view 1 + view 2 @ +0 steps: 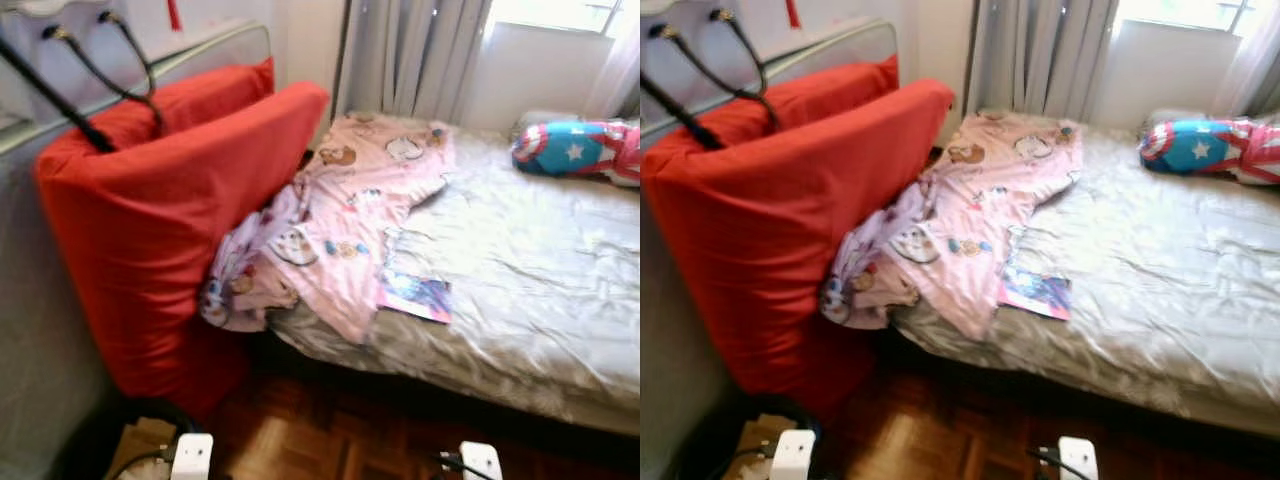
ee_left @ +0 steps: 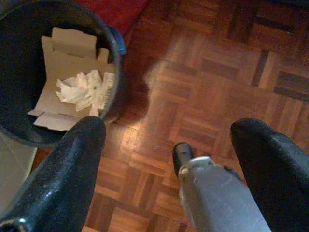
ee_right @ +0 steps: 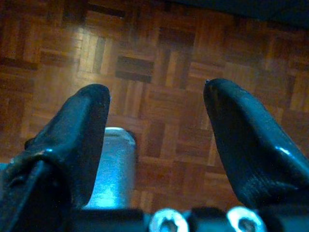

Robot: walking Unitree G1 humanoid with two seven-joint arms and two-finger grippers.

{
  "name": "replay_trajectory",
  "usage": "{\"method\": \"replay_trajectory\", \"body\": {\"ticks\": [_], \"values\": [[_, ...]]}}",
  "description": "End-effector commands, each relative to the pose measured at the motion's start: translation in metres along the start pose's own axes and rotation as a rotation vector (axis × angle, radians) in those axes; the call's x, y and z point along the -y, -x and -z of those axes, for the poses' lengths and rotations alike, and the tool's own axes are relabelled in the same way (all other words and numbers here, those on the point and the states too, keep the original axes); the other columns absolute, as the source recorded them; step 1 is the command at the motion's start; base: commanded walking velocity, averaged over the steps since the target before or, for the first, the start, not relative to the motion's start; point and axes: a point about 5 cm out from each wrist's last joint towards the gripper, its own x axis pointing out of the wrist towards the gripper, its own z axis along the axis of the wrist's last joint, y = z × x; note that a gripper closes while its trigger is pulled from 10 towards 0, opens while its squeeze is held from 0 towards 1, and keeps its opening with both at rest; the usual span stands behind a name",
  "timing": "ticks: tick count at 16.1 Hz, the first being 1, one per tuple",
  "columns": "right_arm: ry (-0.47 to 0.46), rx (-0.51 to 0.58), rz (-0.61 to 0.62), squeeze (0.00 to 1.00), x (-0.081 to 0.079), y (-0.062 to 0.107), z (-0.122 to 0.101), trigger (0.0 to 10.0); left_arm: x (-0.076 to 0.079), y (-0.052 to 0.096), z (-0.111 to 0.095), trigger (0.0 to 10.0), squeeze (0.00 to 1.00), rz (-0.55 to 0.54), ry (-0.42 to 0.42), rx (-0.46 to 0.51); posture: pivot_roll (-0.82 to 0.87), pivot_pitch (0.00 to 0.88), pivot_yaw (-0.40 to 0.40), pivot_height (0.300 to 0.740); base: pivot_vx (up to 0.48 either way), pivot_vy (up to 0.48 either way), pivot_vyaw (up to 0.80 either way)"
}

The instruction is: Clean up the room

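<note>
Bedroom clutter, left to right: at 9 o'clock we see a red cushion point(image 1: 170, 230) propped against the bed point(image 1: 540, 290); at centre a pink printed blanket point(image 1: 340, 220) drapes over the mattress edge, a booklet point(image 1: 415, 297) just beside it; at 2 o'clock lies a star-patterned pillow point(image 1: 570, 148). Our left gripper point(image 2: 166, 140) hangs over parquet near a bin point(image 2: 118, 46) holding cardboard, fingers spread; our right gripper point(image 3: 157, 118) likewise stands parted.

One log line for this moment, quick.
left pincer: open, above parquet by bin | right pincer: open, above parquet | pink blanket bunched on bed | booklet near bed edge
</note>
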Motion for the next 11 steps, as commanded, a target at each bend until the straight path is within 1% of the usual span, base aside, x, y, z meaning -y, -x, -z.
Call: {"method": "replay_trajectory", "body": {"ticks": [1, 6, 11], "values": [[0.008, -0.001, 0.018, 0.00, 0.0074, 0.0006, -0.0003, 10.0, 0.0078, -0.0004, -0.0020, 10.0, 0.00, 0.022, -0.013, 0.005, -0.07, 0.000, -0.005, 0.740, 0.000, -0.480, 0.00], [0.012, -0.001, 0.015, 0.00, 0.0060, 0.0006, 0.0003, 10.0, 0.0032, -0.0002, -0.0011, 10.0, 0.00, 0.017, -0.006, 0.003, -0.07, 0.000, -0.002, 0.740, 0.000, -0.480, 0.00], [0.026, 0.005, 0.008, 0.00, 0.0046, 0.0004, -0.0007, 10.0, 0.0052, -0.0002, -0.0014, 10.0, 0.00, 0.027, -0.009, 0.007, -0.08, 0.000, 0.006, 0.740, 0.000, -0.480, 0.00]]}}
